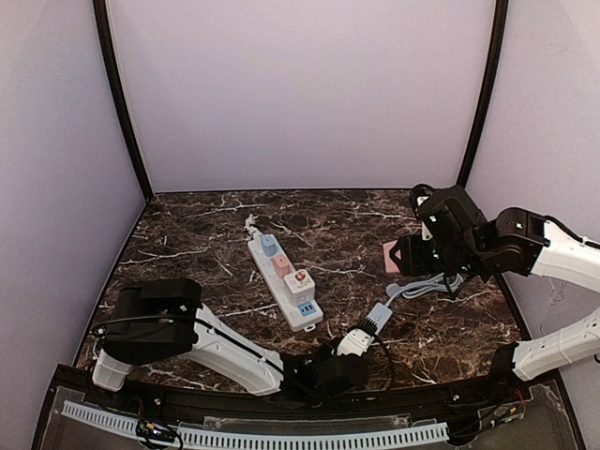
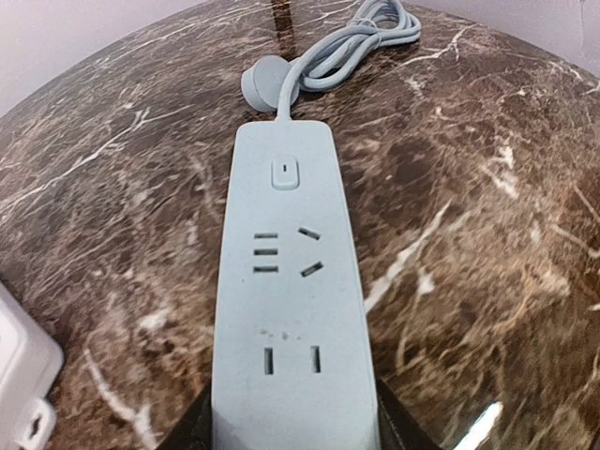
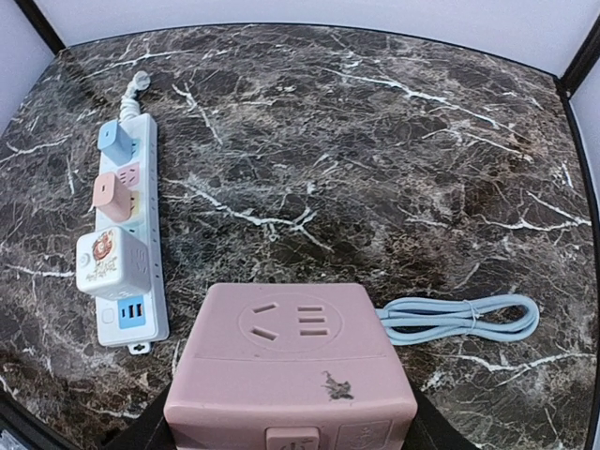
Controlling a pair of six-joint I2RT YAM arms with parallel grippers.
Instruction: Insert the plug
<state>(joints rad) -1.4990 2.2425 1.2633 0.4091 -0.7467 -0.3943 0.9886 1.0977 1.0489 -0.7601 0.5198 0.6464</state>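
Left hand [image 2: 294,439] is clamped on a pale blue power strip [image 2: 286,281]. Its plug [image 2: 261,82] lies on the desk [image 2: 487,234] beside the coiled cord [image 2: 361,42]. Right hand [image 3: 291,433] grips a pink socket cube [image 3: 292,361]. The emblem on the white strip [image 3: 127,234] is unreadable.

The desk [image 2: 469,234] looks like polished dark marble with white veins and a glossy sheen, while the pale blue power strip [image 2: 291,309], the pink socket cube [image 3: 291,361] and the white power strip [image 3: 145,150] are smooth, faintly matt plastic, the cube's front scuffed.
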